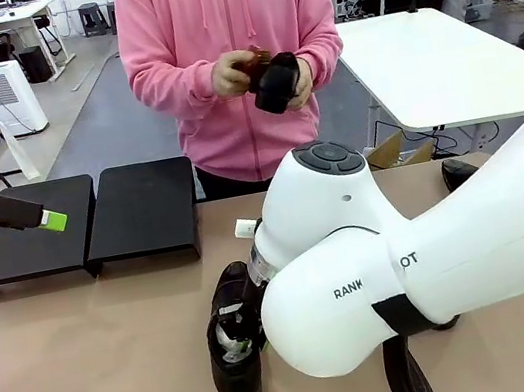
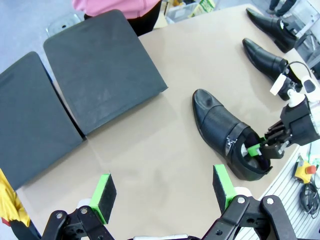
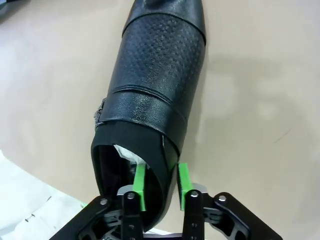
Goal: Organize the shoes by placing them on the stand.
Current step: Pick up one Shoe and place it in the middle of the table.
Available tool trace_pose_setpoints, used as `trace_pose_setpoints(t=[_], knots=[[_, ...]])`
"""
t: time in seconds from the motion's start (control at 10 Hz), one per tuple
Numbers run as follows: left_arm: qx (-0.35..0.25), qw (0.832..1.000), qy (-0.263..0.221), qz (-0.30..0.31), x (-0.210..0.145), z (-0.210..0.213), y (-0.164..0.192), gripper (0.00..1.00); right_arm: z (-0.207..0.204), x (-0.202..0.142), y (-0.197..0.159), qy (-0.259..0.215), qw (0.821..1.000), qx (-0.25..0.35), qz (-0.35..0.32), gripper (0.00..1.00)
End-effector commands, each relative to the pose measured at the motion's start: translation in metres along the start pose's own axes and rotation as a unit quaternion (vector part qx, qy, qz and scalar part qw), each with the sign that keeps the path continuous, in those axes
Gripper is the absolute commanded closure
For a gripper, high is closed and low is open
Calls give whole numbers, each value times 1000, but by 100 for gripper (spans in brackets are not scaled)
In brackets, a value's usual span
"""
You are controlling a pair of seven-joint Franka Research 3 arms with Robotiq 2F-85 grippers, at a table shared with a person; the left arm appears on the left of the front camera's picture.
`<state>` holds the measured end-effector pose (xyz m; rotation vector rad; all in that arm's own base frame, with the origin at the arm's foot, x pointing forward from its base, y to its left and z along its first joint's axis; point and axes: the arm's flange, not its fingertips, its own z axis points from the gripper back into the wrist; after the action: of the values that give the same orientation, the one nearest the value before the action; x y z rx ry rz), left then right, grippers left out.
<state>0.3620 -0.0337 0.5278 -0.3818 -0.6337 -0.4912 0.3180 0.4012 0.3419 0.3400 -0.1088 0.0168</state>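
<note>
A glossy black shoe (image 1: 236, 348) with white paper inside lies on the table in front of the stand (image 1: 143, 212), apart from it. My right gripper (image 3: 161, 182) straddles the shoe's (image 3: 160, 75) heel-side wall, one green pad inside and one outside, with a small gap showing, so it is open. In the left wrist view the same right gripper (image 2: 257, 150) sits at the shoe's (image 2: 220, 130) opening. My left gripper (image 2: 162, 192) hovers open and empty over the table near the stand's two units (image 2: 100, 85). A person across the table holds another shoe (image 1: 277, 81) in both hands.
Two more black shoes (image 2: 265, 57) (image 2: 272, 22) lie on the table's far right. My big white right arm (image 1: 406, 262) blocks much of the front view. The left arm's green pad (image 1: 53, 221) hangs over the left stand unit (image 1: 30, 232). A white table stands behind on the right.
</note>
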Motion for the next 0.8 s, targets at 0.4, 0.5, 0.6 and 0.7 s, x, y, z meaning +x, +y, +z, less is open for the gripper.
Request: trace_pose_setpoints(t=[0.4, 0.5, 0.6, 0.7], knots=[[-9, 1000, -2, -5, -1, 1, 2, 0, 62, -9, -1, 22, 999, -33, 36, 0], [-9, 1000, -2, -5, -1, 1, 2, 0, 31, 0, 4, -10, 1000, -4, 8, 0], [-9, 1000, -2, -5, -1, 1, 2, 0, 31, 0, 4, -10, 1000, -4, 8, 0], [-9, 1000, -2, -5, -1, 1, 2, 0, 31, 0, 4, -10, 1000, -4, 8, 0]])
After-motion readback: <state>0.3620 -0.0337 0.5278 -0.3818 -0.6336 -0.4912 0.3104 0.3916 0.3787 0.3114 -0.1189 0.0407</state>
